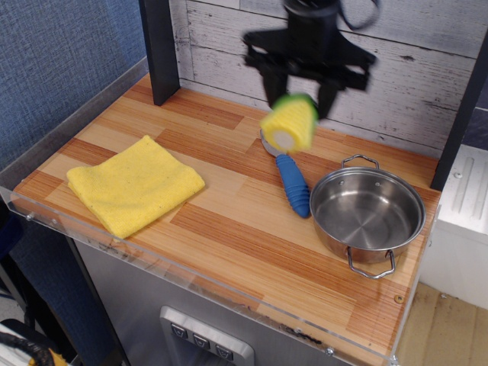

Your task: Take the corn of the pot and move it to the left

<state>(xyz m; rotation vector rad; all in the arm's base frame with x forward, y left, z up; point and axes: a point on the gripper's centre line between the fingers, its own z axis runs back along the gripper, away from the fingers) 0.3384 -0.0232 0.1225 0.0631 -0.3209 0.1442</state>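
Above fork (pixel 286 171), gripper (pixel 299 97) pinches corn (pixel 290 124) in midair, left of pot (pixel 367 213); yellow cloth (pixel 133 183) far left.

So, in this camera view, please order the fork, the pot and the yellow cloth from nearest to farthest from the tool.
1. Fork: just below the tool.
2. Pot: lower right.
3. Yellow cloth: far left.

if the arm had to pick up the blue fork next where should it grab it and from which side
Grip the fork's thick blue handle, coming straight down from above. The handle lies flat on the table, long and rounded, with bare wood on both long sides for the claw to straddle. Avoid the lower end, which lies close to the pot, and the tines under the corn.
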